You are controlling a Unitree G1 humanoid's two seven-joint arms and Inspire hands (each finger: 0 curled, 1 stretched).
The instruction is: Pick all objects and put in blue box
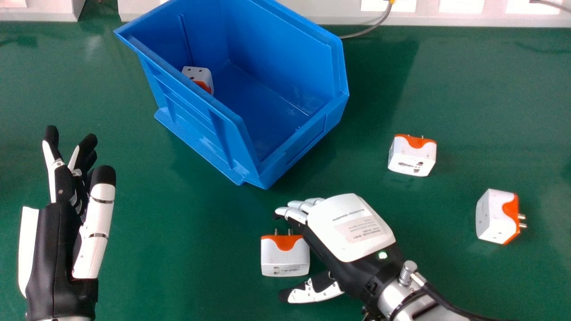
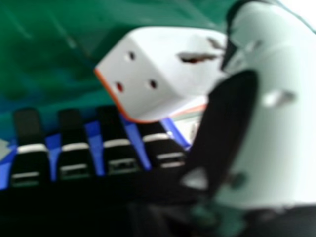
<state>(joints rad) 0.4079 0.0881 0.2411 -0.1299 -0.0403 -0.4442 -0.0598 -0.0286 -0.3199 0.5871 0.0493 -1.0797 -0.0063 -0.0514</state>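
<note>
Head view, bottom centre: the right hand (image 1: 350, 227), grasping nothing, brackets a white-and-orange adapter (image 1: 285, 258); it should close slowly and evenly, lest the prongs (image 1: 276, 232) snag; the left hand (image 1: 58, 245), lower left, is released.

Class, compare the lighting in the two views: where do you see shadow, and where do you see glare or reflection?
Head view: a soft shadow on the green table right of the blue box, and a small green light glowing on the right hand. Right hand view: pale streaks gleaming on the tabletop, the palm near black, the thumb brightly lit.
</note>
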